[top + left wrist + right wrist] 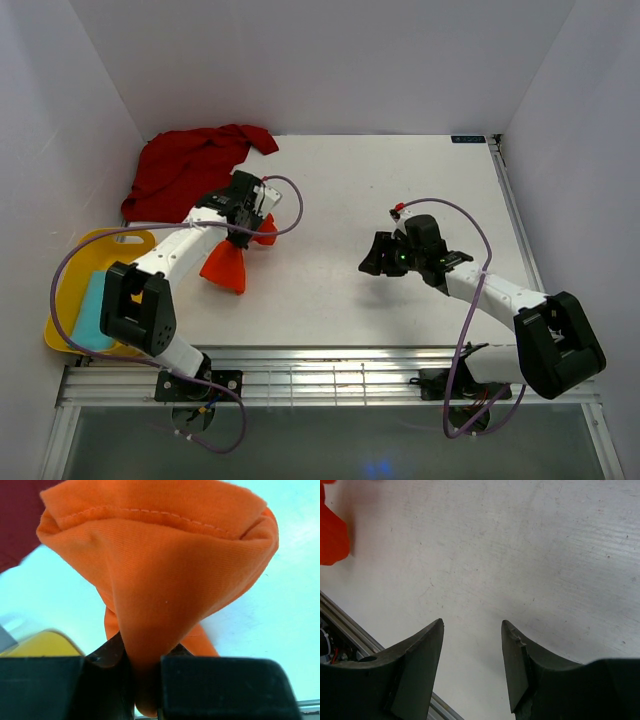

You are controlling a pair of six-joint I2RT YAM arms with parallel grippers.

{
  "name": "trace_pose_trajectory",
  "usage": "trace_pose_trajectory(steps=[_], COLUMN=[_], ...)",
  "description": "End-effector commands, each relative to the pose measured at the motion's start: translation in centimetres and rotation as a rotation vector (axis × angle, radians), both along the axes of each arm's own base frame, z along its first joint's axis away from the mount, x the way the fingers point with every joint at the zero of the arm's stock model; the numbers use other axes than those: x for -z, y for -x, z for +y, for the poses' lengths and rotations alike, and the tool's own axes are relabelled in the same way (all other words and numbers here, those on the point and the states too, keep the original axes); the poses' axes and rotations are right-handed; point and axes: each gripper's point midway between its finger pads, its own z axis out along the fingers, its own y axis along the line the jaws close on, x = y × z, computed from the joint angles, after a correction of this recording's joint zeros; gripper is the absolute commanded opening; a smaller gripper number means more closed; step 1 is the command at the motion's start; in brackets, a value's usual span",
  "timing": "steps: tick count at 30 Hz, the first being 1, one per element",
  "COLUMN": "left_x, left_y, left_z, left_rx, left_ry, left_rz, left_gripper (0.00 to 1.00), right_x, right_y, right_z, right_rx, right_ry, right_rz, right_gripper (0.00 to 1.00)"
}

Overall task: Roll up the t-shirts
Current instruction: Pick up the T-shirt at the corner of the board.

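place: robotics lab cell | walls (320,60): plain white panels at 9, 12, 3 o'clock (boxing the desk (400,180)) | 6 o'clock: aluminium rail (330,375) carrying left arm (172,254), right arm (500,290)

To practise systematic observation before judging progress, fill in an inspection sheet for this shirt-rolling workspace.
Surface: white table, faintly scuffed.
Job's things: orange t-shirt bunched, pinched by the left gripper; dark red t-shirt crumpled at the far left corner; neither rolled.
Clutter: yellow tray at the near left edge, a light blue item in it.
Grippers: left gripper shut on the cloth; right gripper open, holding nothing.
Cables: a purple cable loops off each arm.
Surroundings: white walls; metal rail along the near edge.
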Motion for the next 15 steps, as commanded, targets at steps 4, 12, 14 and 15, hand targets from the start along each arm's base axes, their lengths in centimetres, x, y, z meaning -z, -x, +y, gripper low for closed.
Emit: trace_pose_trajectory(steps=[4,12,14,15], left_x=[-10.7,-19.4,-20.9,-21.1], left_y=[-3.6,-1.3,0.4,1.2], left_z=[3.1,13.9,17.3,18.3], left_rx=[-0.068,-0.227,-0.307,-0.316], left_ry=[0.006,-0.203,-0.262,-0.294], left_rz=[-0.266,-0.39,-0.401,-0.385], left_gripper=[0.0,0.0,0.0,0.0], right_x=[-1.5,-1.6,-2.1,-1.8], right_y=[-1.3,-1.8,-1.9,-2.0], right_z=[0.6,1.8,2.5,2.8], right_rx=[-0.02,-0.041,-0.061,-0.067], right_ry=[-0.03,-0.08,-0.111,-0.112], right_rz=[-0.052,-0.027,-0.023,-0.011], right_gripper=[0.56,0.56,0.56,0.55])
